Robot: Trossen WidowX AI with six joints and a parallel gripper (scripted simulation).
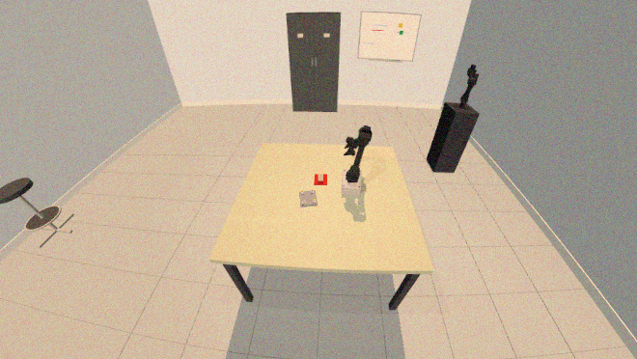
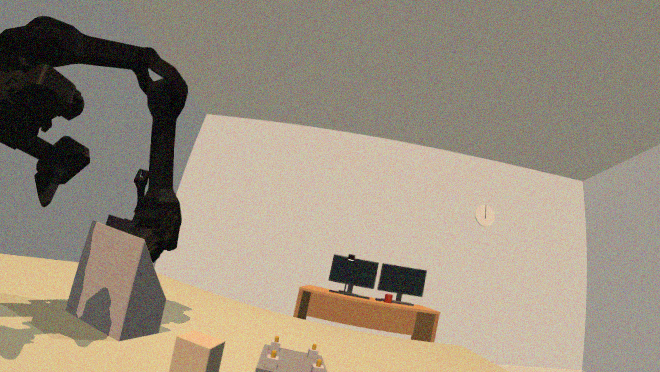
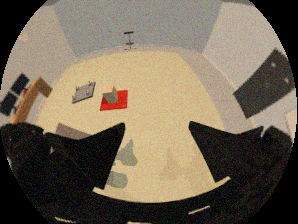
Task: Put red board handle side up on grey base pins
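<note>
- Hand (image 1: 349, 151) (image 2: 47, 200) (image 3: 157, 125): wide open, holding nothing; lower squarely astride the handle (image 1: 320, 178) (image 2: 199, 345) (image 3: 110, 95).
- Board (image 1: 317, 183) (image 3: 120, 102): on table (image 1: 318, 241) (image 2: 250, 320) (image 3: 160, 75), beside base (image 1: 308, 198) (image 2: 292, 361) (image 3: 84, 93), seemingly flat.

Toward the far edge of the desk (image 1: 318, 236) (image 2: 240, 320) (image 3: 155, 75) in the top view, the board (image 1: 320, 183) (image 3: 120, 104) is showing plain red, its handle (image 1: 320, 178) (image 2: 192, 355) (image 3: 110, 95) beige, and the base (image 1: 308, 198) (image 2: 294, 360) (image 3: 83, 93) grey.

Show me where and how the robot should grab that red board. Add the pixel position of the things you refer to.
Best by the square handle (image 1: 320, 178) (image 2: 192, 354) (image 3: 110, 95), from above, fingers on two opposite sides. It stands upright on the red board (image 1: 317, 182) (image 3: 120, 104), which lies flat on the table (image 1: 309, 241) (image 2: 240, 320) (image 3: 155, 75), so its edges look harder to pinch.
</note>
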